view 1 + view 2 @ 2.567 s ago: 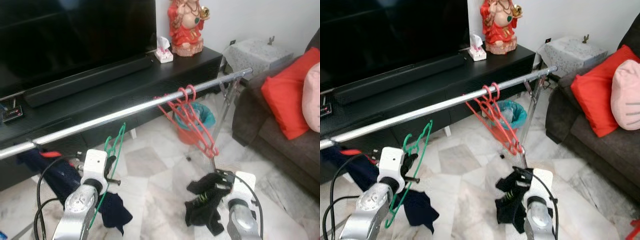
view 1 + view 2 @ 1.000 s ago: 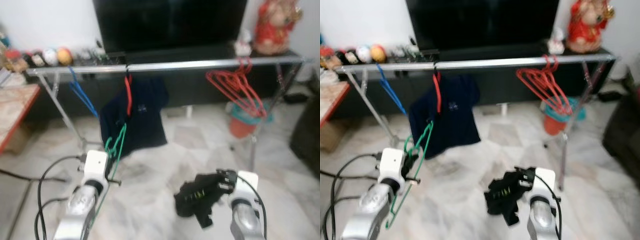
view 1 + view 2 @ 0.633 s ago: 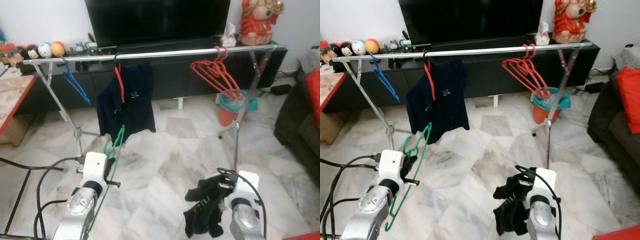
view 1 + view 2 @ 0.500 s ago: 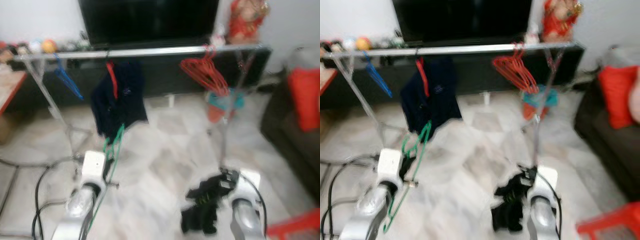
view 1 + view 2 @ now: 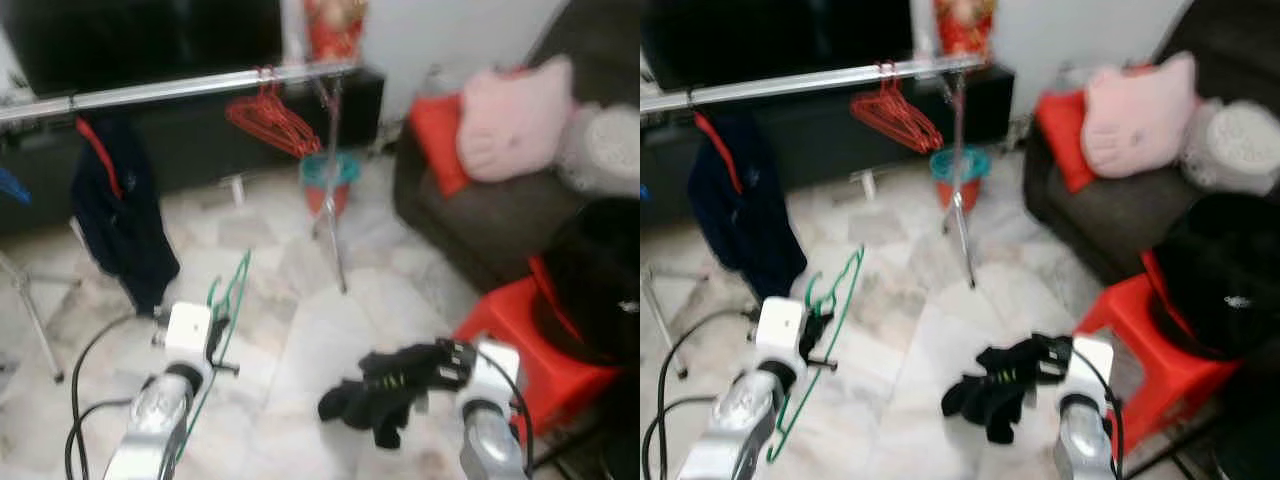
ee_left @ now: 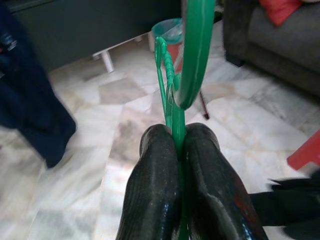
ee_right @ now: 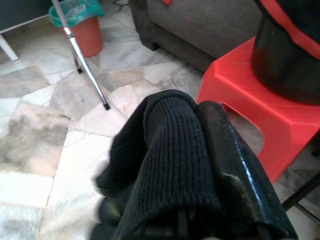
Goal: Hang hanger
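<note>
The whole scene has swung since half a second ago: the rail [image 5: 200, 85] with its hanging clothes, then square ahead, now sits up and to the left, while a sofa [image 5: 480, 215] with a pink cushion [image 5: 510, 115] and a red stool [image 5: 520, 345] have come into sight on the right. That is the robot's head and body turning, not the things moving. For the task it reads as a turn away from the rail, so the hanging step is not yet close.

On the left, a dark shirt [image 5: 120, 215] hangs from the rail, with a bunch of red hangers [image 5: 268, 118] farther along it. Below, the left claw [image 6: 175, 155] is pinched tight on the green hanger [image 5: 228, 300]; the wrist camera shows its two black fingers [image 6: 155, 195] pressed against the thin green bar, the hook curving up just beyond the tips. The hanger stands roughly upright in the grip, well apart from the rail and lower than it.

On the right, the right claw [image 5: 440, 365] is closed over a black garment [image 5: 385, 390], which droops from it above the marble floor [image 5: 300, 340], near the red stool.
</note>
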Controlling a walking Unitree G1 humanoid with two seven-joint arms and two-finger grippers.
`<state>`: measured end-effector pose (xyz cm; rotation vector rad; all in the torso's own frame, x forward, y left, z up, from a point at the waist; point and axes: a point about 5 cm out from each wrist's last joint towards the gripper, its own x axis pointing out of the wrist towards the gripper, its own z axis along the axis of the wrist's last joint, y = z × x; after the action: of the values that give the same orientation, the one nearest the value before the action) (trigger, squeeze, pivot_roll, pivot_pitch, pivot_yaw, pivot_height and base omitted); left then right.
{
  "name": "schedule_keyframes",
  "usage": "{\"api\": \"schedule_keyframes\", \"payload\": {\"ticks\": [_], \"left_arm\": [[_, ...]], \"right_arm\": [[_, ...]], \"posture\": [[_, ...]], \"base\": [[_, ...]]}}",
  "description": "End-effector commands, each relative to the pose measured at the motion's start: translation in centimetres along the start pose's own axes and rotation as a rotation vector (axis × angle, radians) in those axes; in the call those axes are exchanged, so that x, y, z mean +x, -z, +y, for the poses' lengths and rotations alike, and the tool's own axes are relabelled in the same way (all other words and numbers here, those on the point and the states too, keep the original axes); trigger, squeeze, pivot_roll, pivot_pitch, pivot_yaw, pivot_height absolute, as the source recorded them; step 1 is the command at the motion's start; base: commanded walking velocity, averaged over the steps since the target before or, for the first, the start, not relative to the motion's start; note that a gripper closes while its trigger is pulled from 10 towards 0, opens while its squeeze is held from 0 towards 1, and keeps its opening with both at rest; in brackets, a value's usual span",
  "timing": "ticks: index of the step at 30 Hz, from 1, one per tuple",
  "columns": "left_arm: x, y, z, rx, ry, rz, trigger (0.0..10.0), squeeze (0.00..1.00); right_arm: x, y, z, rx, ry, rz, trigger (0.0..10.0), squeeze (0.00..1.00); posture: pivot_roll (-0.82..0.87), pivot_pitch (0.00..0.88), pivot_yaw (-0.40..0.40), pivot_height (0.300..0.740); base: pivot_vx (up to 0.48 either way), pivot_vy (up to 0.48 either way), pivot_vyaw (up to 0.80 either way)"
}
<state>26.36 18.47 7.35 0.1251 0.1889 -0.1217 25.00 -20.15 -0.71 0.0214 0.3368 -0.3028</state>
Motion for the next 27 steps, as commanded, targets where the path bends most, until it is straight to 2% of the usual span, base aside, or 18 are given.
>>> {"api": "schedule_keyframes", "payload": {"ticks": [1,22,27], "left_arm": [[-0.07,0.30,0.17,-0.011,-0.011,0.014,10.0,0.00],[-0.13,0.66,0.74,-0.016,-0.050,0.043,10.0,0.00],[-0.09,0.77,0.71,-0.022,-0.051,0.048,10.0,0.00]], "right_arm": [[0.33,-1.06,0.10,0.007,-0.001,-0.044,10.0,0.00],[0.62,-1.57,0.25,0.006,-0.005,-0.055,10.0,0.00],[0.62,-1.77,0.54,-0.027,-0.030,-0.072,10.0,0.00]], "posture": [[-0.06,0.000,0.017,0.740],[-0.05,0.000,0.011,0.740],[-0.05,0.000,0.013,0.740]], "base": [[0.000,0.000,0.00],[0.000,0.000,0.00],[0.000,0.000,0.13]]}}
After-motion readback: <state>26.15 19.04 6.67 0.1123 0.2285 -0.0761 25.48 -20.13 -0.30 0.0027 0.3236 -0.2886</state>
